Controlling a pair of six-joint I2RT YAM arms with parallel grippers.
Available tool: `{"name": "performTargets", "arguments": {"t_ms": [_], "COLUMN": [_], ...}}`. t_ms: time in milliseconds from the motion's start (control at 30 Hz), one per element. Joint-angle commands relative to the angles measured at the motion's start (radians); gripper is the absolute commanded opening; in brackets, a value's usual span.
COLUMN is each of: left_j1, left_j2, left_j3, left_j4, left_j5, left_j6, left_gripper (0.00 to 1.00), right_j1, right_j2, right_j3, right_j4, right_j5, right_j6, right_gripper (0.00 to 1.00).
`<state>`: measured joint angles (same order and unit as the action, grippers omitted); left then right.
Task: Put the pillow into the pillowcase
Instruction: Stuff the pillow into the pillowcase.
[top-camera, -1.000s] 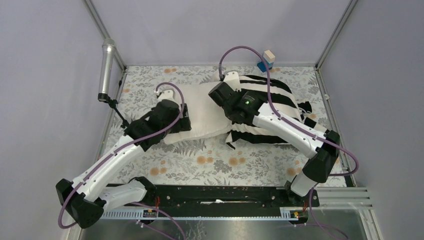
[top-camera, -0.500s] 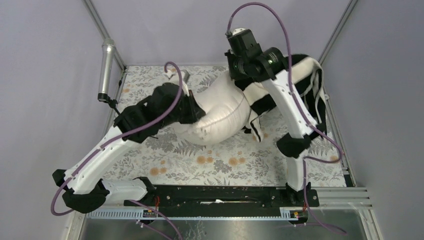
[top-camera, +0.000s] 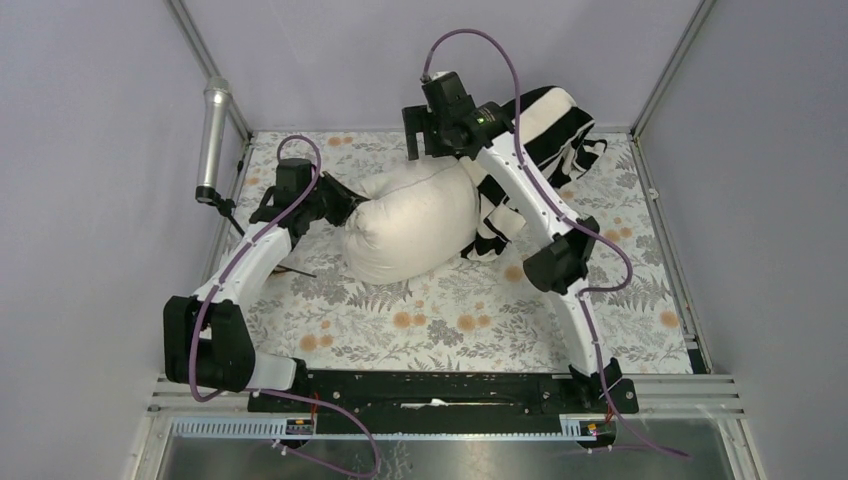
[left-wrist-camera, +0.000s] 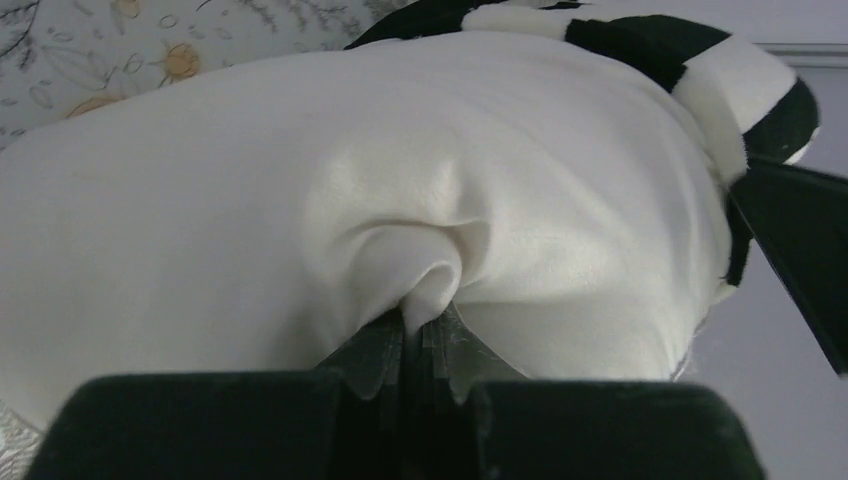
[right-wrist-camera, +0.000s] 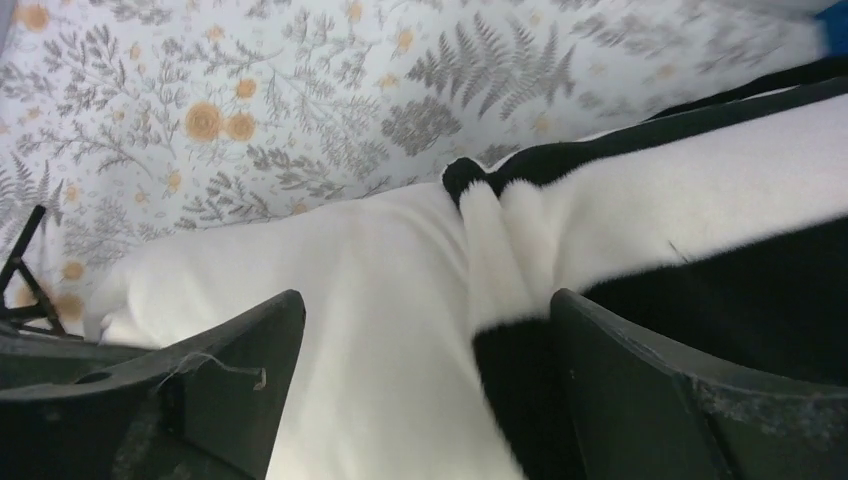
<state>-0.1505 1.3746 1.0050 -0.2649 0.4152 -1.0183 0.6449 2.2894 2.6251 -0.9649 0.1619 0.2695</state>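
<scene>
Two arms are bolted at the near edge of the table (top-camera: 440, 325), which is spread with a floral cover. There are two grippers, one pillow, one pillowcase, and one silver cylinder (top-camera: 213, 128) fixed to the frame post at the far left corner.

Nearest, the left arm reaches from the near left corner toward the middle of the table. The left gripper (top-camera: 340, 207) has its fingers (left-wrist-camera: 375, 350) pressed together on a small pinch of cloth at the pillow's left end. The wrist view shows that fold puckered and drawn in between the pads.

The pillow (top-camera: 415, 220) lies around the centre of the table, slightly toward the far edge. It is plain cream, plump and rounded, bulging like a stuffed sack, and creased where it is pinched. Most of it is bare. Only its right end is covered by striped cloth.

Farther back, the right arm rises from the near right corner and arches over to the pillow's far side. The right gripper (right-wrist-camera: 425, 295) has its jaws spread wide with nothing between them, and it hangs over the line where the striped edge meets the cream fabric.

The pillowcase (top-camera: 550, 125) has wide black and white stripes and is limp. It is bunched from the pillow's right end up toward the far right corner, heaped and folded rather than spread flat.
</scene>
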Motion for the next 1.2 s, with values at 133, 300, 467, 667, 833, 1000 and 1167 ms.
{"name": "performTargets", "arguments": {"t_ms": [133,300,467,667,833,1000,1167], "left_j1": [0.009,0.012,0.012,0.012,0.012,-0.036,-0.202], "left_j2": [0.028,0.026,0.001,-0.021,-0.02,-0.029,-0.043], "left_j3": [-0.066,-0.07,-0.068,-0.059,-0.054,-0.034,0.03], "left_j4": [0.063,0.07,0.066,0.039,0.037,0.035,0.049], "left_j5": [-0.034,-0.019,-0.019,-0.036,-0.033,-0.084,-0.194], "left_j6": [0.033,0.043,0.052,0.08,0.098,0.092,0.015], "left_gripper": [0.0,0.0,0.0,0.0,0.0,0.0,0.0], "right_j1": [0.165,0.168,0.161,0.09,0.076,0.264,0.531], "right_j2": [-0.507,-0.758,-0.792,-0.687,-0.687,-0.656,-0.226], "right_j3": [-0.459,-0.966,-1.18,-1.129,-1.062,-0.753,0.016], "right_j4": [0.176,0.323,0.497,0.464,0.401,0.301,-0.043], "right_j5": [0.51,0.566,0.528,0.565,0.62,0.559,0.297], "right_j6": [-0.01,0.08,0.081,0.124,0.126,0.091,0.113], "right_gripper": [1.0,1.0,1.0,0.92,0.27,0.0,0.0]}}
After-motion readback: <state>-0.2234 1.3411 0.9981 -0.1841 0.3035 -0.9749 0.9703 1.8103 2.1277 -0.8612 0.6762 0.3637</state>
